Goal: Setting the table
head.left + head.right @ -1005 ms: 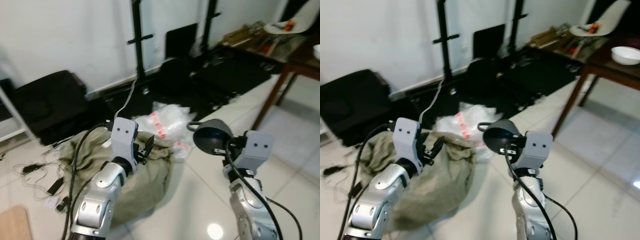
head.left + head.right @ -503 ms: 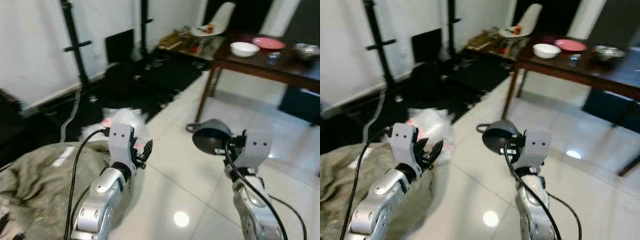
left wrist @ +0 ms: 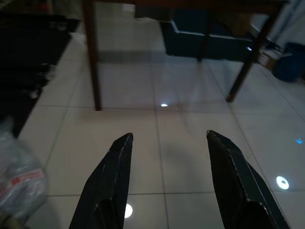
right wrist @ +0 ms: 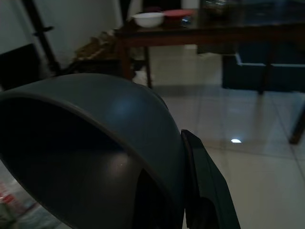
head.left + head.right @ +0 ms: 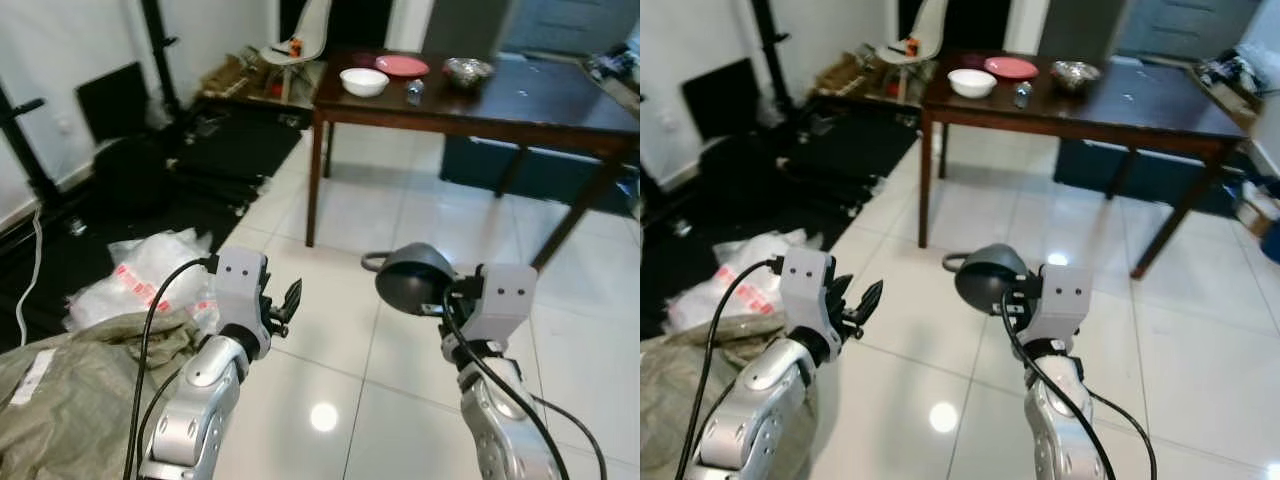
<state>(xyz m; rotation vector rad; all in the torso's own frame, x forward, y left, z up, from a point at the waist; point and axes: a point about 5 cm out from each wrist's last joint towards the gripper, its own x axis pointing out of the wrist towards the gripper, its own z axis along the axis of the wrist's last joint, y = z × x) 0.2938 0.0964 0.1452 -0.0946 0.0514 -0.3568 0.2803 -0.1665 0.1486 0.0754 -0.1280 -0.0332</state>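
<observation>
My right gripper (image 5: 441, 298) is shut on the rim of a dark grey bowl (image 5: 413, 279), held up at chest height; the right wrist view has the bowl (image 4: 95, 143) close up with one finger (image 4: 206, 183) against its outside. My left gripper (image 5: 284, 303) is open with nothing between its fingers (image 3: 116, 167), over white floor tiles. Ahead stands a dark wooden table (image 5: 530, 100) carrying a white bowl (image 5: 364, 81), a pink plate (image 5: 402, 66), a small glass (image 5: 414, 92) and a metallic bowl (image 5: 467, 70).
A grey-green sack (image 5: 60, 400) and white plastic bags (image 5: 140, 275) lie on the floor to my left. Black cases (image 5: 130, 150) and a white chair (image 5: 295, 40) stand behind them. A dark blue box (image 5: 530, 175) sits under the table. Open tiles lie between me and the table.
The camera has swung from the wall and the sack toward the table, which now stands ahead. Both grippers keep their pose; the right one still holds the bowl.
</observation>
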